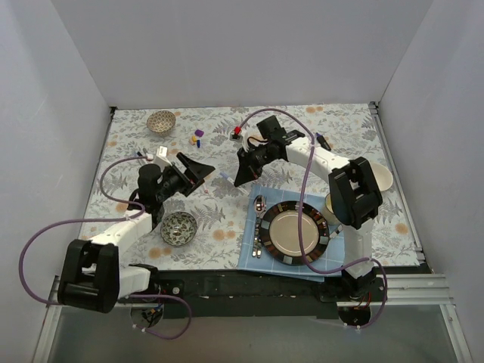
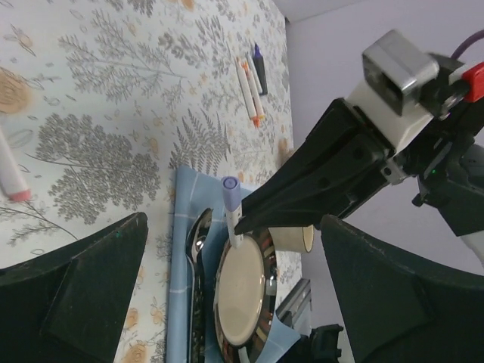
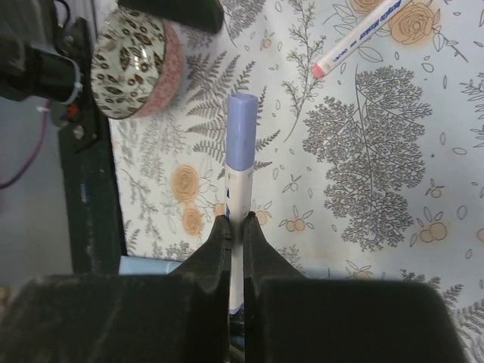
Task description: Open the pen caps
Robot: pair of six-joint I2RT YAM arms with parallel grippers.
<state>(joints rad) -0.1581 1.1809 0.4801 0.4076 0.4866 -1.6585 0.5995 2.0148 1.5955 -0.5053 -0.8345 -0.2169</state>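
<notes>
My right gripper point(image 3: 237, 223) is shut on a white-barrelled pen point(image 3: 239, 193) and holds it above the table. The pen's lavender cap point(image 3: 243, 128) is still on and points toward my left gripper point(image 1: 198, 169). That gripper is wide open and empty, a short gap from the cap. In the left wrist view the capped pen point(image 2: 231, 198) sticks out of the right gripper point(image 2: 243, 224), between my open fingers point(image 2: 98, 265). A few loose small caps point(image 1: 197, 137) lie at the back. Another pen with a pink end point(image 3: 361, 32) lies on the cloth. More pens point(image 2: 249, 89) and a dark marker point(image 2: 259, 69) lie farther off.
A patterned bowl point(image 1: 179, 227) stands near the left arm, another bowl point(image 1: 161, 121) at the back left. A blue napkin point(image 1: 252, 257) carries a dark-rimmed plate point(image 1: 327, 234) and a spoon point(image 1: 259, 203). A cream cup point(image 1: 331, 204) stands by the right arm. White walls enclose the table.
</notes>
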